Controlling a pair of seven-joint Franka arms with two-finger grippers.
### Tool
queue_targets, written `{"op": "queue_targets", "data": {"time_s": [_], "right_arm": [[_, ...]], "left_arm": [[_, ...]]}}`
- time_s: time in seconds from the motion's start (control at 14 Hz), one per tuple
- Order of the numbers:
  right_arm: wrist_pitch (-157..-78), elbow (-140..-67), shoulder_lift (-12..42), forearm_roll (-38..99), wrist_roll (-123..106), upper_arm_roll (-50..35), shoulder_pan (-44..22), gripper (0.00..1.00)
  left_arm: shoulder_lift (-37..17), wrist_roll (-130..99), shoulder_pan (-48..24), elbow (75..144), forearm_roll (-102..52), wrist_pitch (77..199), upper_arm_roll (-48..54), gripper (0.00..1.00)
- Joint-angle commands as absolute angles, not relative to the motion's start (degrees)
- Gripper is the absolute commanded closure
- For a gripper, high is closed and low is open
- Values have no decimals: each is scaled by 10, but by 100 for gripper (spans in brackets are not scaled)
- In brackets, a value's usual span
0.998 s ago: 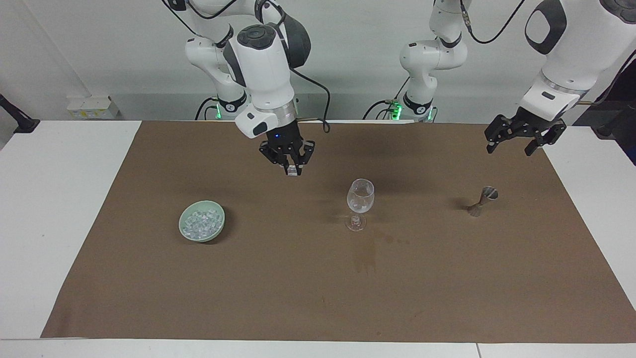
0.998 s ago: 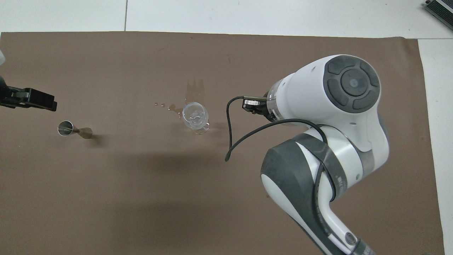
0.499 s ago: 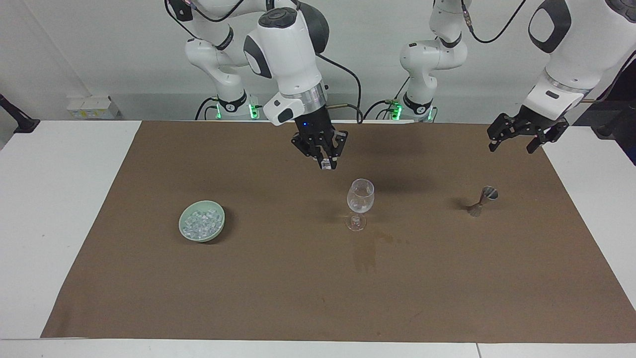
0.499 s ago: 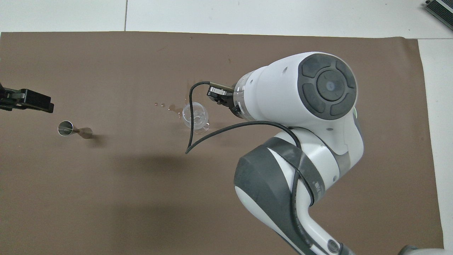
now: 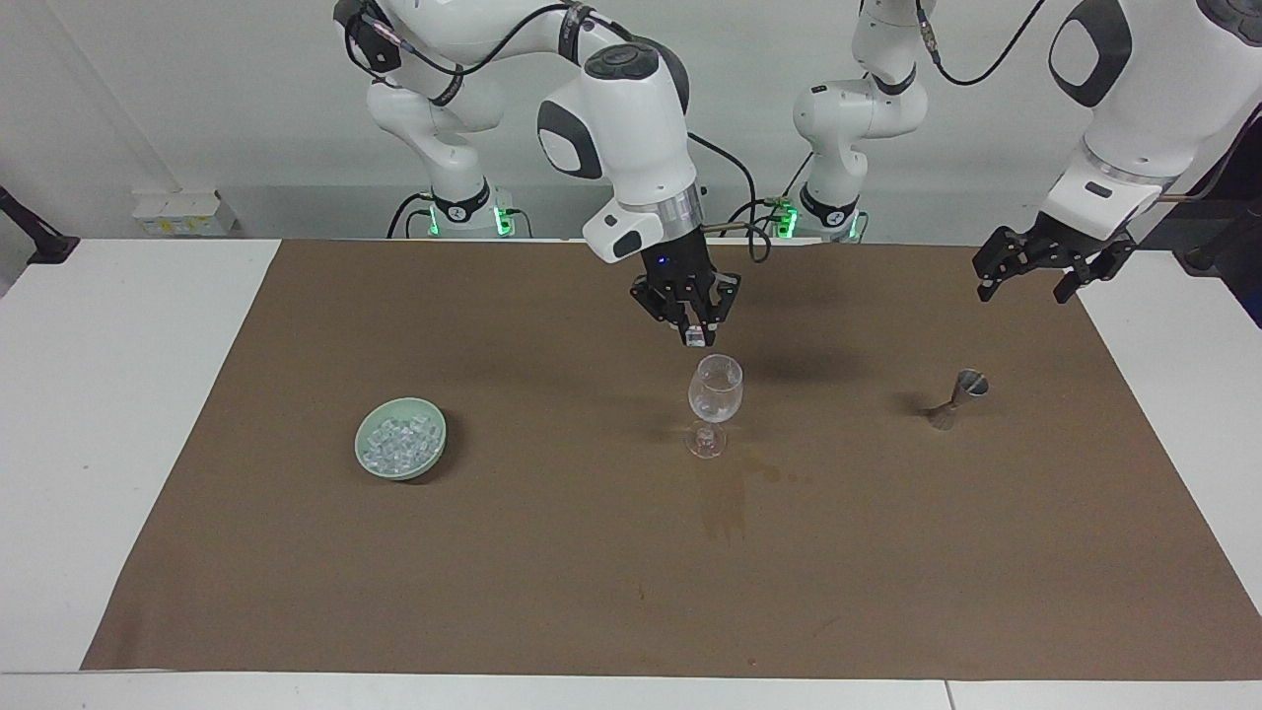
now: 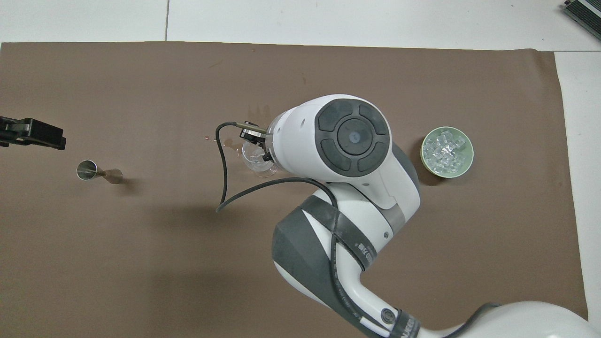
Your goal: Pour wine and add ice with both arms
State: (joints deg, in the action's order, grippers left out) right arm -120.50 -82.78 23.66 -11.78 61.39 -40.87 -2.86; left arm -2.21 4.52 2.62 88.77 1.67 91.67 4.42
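Looking for writing, you find only a short white label on the right arm's (image 6: 347, 206) dark band in the overhead view, too small to read; nothing on the table carries a brand.

Your right gripper (image 5: 696, 335) has its fingertips clamped on one ice cube (image 5: 696, 337), a small whitish block that shows just under the tips. The fingers hang in the air just above the rim of the wine glass (image 5: 715, 390), slightly toward the robots' side of it, not touching the glass. In the overhead view the arm's wrist covers only part of the glass (image 6: 256, 159).

Your left gripper (image 5: 1030, 274) waits with its fingers spread wide and nothing between them, over the mat's edge at its own end of the table. The metal jigger (image 5: 958, 397) stands on the mat below those fingers, well apart from them.

The rest of the ice (image 5: 399, 441) lies in the pale green bowl (image 5: 367, 456), well away from the right fingers, toward the right arm's end of the table.

Compared with a second ago, your right gripper has carried the cube from over the bare mat between bowl and glass to over the glass, and the bowl is uncovered in the overhead view. The left gripper has barely moved. A wet stain (image 5: 725, 503) marks the brown mat (image 5: 592, 592) beside the glass foot.
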Motion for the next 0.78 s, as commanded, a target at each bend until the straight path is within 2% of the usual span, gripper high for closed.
{"op": "queue_targets", "data": {"time_s": [0.0, 0.29, 0.71], "right_arm": [[-1228, -811, 269, -146, 631, -422, -36, 100], [-1253, -809, 300, -184, 651, -422, -52, 100], [-1256, -809, 313, -212, 657, -422, -52, 100]], "left_arm": [[-26, 40, 31, 877, 31, 915, 47, 0], [-25, 40, 31, 875, 32, 916, 47, 0], [-27, 40, 28, 875, 32, 919, 47, 0]]}}
